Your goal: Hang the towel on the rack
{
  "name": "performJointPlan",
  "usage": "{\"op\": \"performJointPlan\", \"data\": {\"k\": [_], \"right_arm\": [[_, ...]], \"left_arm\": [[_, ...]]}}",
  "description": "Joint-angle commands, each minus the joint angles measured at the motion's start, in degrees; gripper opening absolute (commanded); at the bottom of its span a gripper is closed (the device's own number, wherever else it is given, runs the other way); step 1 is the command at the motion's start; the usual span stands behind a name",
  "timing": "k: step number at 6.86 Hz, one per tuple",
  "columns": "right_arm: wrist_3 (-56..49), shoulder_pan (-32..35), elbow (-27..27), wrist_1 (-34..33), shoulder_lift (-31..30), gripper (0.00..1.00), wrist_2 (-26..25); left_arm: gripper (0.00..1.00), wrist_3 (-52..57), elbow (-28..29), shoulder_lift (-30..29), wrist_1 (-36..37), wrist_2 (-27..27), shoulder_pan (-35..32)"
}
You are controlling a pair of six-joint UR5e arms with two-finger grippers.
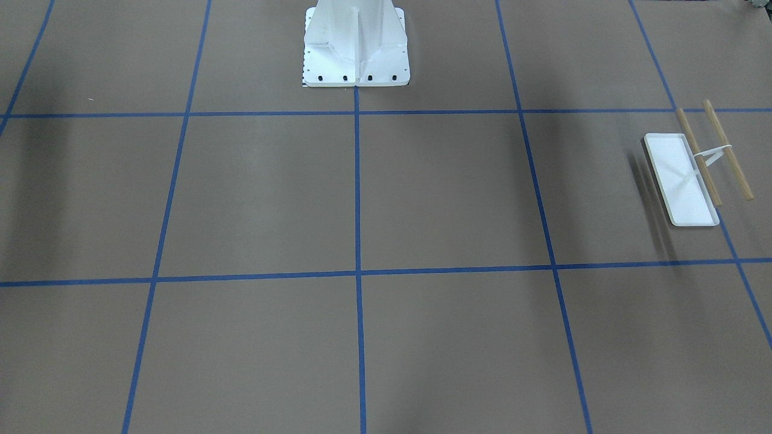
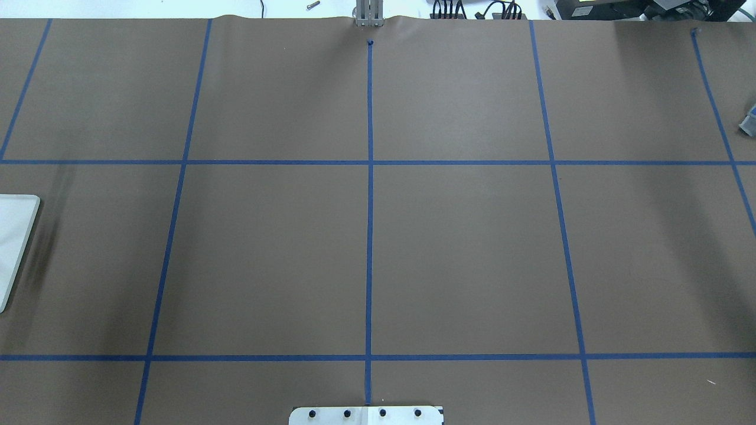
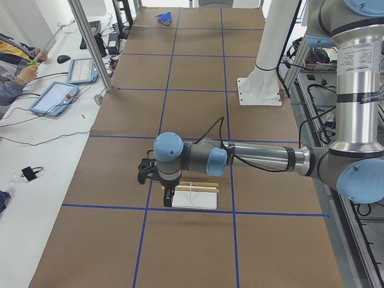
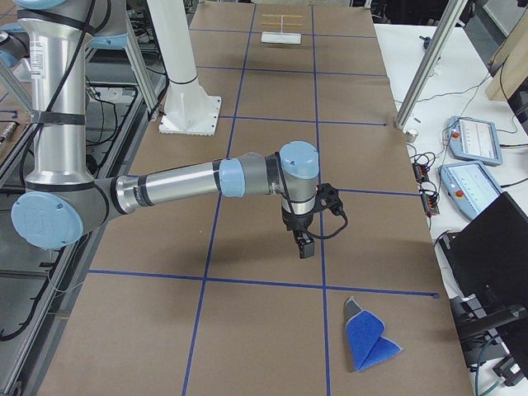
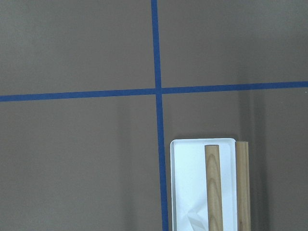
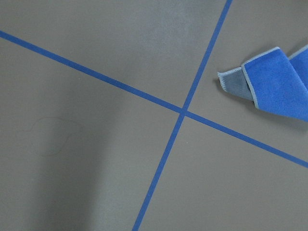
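Note:
The towel (image 4: 368, 339) is a royal-blue cloth lying crumpled and folded on the brown table, its grey reverse showing at one corner. It also shows in the right wrist view (image 6: 279, 84) and far off in the exterior left view (image 3: 165, 17). The rack (image 1: 683, 179) has a white tray base and two wooden dowel bars (image 1: 728, 149). It stands at the table's other end and also shows in the left wrist view (image 5: 202, 187). My left gripper (image 3: 170, 195) hangs high above the table, by the rack (image 3: 195, 196). My right gripper (image 4: 305, 246) hangs above the table, short of the towel. I cannot tell whether either is open or shut.
The large white bolted pedestal (image 1: 356, 48) stands at the robot's side of the table. Blue tape lines (image 2: 370, 206) divide the brown surface into squares. Tablets (image 4: 474, 136), cables and metal posts (image 3: 90, 42) line the operators' side.

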Motion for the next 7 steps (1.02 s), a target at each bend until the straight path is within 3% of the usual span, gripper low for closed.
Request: {"op": "performJointPlan", "data": {"k": [1,7], "right_arm": [[0.09,-0.13,-0.15,-0.18,0.03,1.00,-0.07],[0.10,-2.06,-0.33,0.00,-0.58,1.00,1.51]], "left_arm": [[0.98,0.26,-0.07,0.00,-0.19,0.39,0.05],[0.98,0.09,-0.24,0.53,-0.28,-0.13,0.05]]}}
